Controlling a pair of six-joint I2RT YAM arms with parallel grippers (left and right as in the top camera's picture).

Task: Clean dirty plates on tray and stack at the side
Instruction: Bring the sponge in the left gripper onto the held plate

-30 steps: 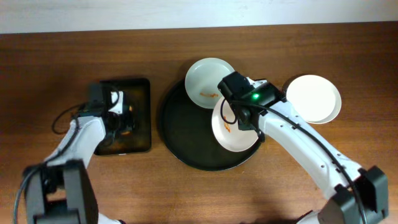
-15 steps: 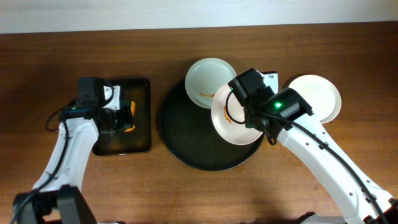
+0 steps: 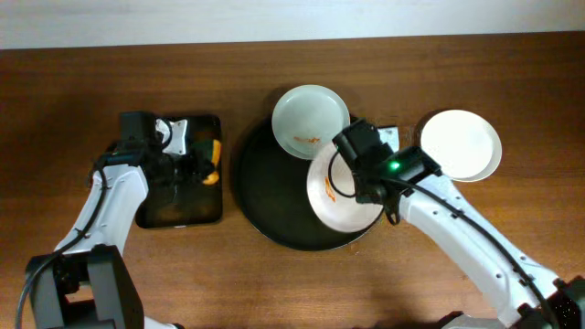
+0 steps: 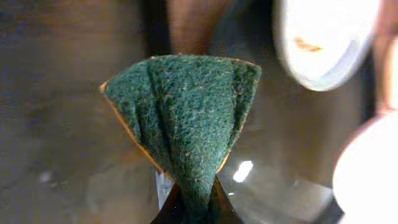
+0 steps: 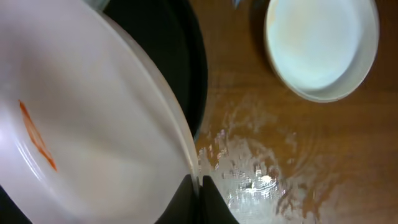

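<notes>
In my right gripper (image 3: 365, 175) (image 5: 199, 194) a white plate (image 3: 338, 194) (image 5: 93, 124) with orange-red smears is pinched by its rim, tilted over the right part of the round black tray (image 3: 270, 206) (image 5: 168, 37). A second smeared plate (image 3: 311, 119) (image 4: 323, 43) rests on the tray's far rim. On the wood to the right sits a plate (image 3: 462, 143) (image 5: 323, 50) with no smears showing. My left gripper (image 3: 199, 164) (image 4: 193, 208) is shut on a folded green scouring sponge (image 3: 212, 151) (image 4: 183, 118) with an orange edge, above the right edge of the small rectangular tray.
The small rectangular black tray (image 3: 174, 206) lies left of the round one. The wooden table (image 3: 183, 274) looks wet and shiny between the round tray and the right-hand plate (image 5: 261, 174). A pale wall edge runs along the back.
My left gripper has carried the sponge up and to the right, toward the round tray. My right gripper still holds the smeared plate over the tray.
</notes>
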